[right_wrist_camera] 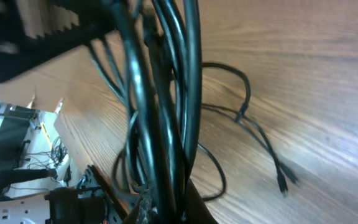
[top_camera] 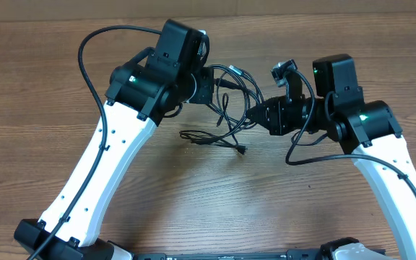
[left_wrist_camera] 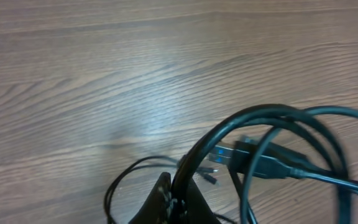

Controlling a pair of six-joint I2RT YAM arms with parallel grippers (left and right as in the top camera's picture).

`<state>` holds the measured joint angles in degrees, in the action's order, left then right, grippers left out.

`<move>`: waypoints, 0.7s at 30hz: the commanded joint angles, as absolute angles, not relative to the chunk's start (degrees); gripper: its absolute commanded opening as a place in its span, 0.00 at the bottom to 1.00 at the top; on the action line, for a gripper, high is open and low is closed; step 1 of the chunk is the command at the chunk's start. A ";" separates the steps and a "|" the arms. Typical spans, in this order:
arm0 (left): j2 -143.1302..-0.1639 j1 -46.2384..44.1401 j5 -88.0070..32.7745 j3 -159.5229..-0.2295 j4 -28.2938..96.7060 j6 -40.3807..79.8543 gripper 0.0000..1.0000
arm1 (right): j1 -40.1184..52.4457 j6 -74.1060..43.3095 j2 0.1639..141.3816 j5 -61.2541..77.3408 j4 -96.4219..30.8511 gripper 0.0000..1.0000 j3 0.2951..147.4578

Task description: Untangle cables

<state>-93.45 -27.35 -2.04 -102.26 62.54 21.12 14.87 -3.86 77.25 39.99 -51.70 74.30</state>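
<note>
Cables (top_camera: 231, 94) are stretching left to right mid-table — left gripper (top_camera: 217, 83) and right gripper (top_camera: 256, 117) are each clamping one end of the bundle. Loose tails are trailing onto the table (top_camera: 193, 202), pointing toward the robot's base.

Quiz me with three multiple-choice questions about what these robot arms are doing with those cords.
1. Where are the cables?
A) strung between the two grippers
B) far off to one side
C) on the floor
2. What colour are they?
A) white
B) black
C) red
3. How are the left gripper and the right gripper?
A) both open
B) only one shut
C) both shut on the cables
Answers: 1 A, the overhead view shows the loops hanging between the arms' tips; 2 B, every view shows black cords; 3 C, each wrist view shows cords pinched in its jaws.
</note>
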 commanded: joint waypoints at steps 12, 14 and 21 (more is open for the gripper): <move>-92.58 -20.27 13.47 -102.91 70.43 25.52 0.04 | 14.06 -14.98 72.49 2.57 -57.63 0.04 76.25; -92.23 -20.08 14.17 -102.94 70.30 25.50 0.04 | 14.06 -15.03 72.49 1.13 -58.37 0.04 76.23; -89.01 -19.84 14.33 -103.02 68.71 24.60 0.04 | 14.06 -15.03 72.55 -6.63 -60.18 0.04 76.20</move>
<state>-93.32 -22.65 4.05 -102.28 68.88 25.61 15.81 -15.20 74.08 8.88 -58.28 74.94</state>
